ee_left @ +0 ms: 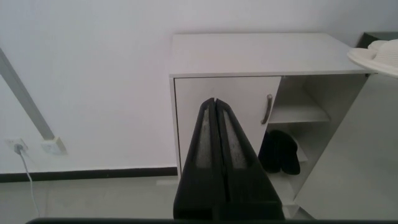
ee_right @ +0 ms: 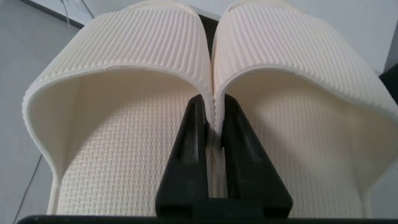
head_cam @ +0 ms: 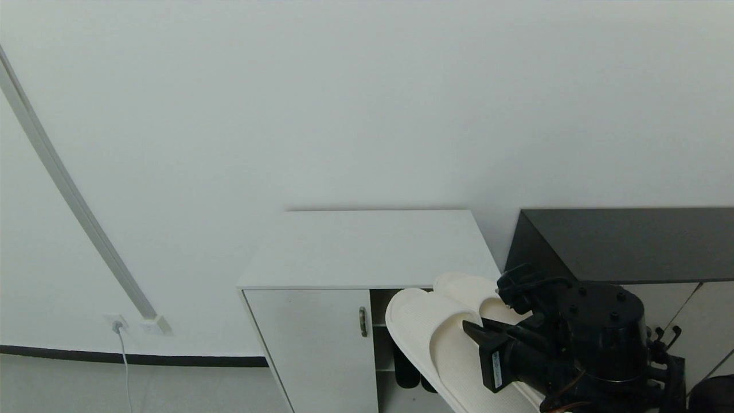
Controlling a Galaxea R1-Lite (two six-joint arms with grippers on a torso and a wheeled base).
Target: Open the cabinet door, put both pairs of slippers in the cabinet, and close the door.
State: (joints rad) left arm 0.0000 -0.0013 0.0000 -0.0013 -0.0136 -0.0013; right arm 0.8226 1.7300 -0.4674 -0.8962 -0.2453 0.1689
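Observation:
A white cabinet [head_cam: 367,246] stands against the wall. Its left door [head_cam: 312,344] is closed and its right half is open, with shelves inside. A dark pair of slippers [ee_left: 280,152] rests low in the open compartment [head_cam: 408,370]. My right gripper [ee_right: 211,102] is shut on the touching inner edges of a cream pair of slippers [ee_right: 124,93]. That pair [head_cam: 436,321] hangs in front of the open side, level with the cabinet's top edge, in my right gripper [head_cam: 476,332]. My left gripper [ee_left: 215,102] is shut and empty, back from the cabinet [ee_left: 255,56] and facing its closed door.
A black cabinet [head_cam: 625,241] adjoins the white one on the right. On the left wall are a socket with a hanging cable [head_cam: 117,326] and a slanted grey conduit [head_cam: 69,189]. Floor lies in front of the closed door.

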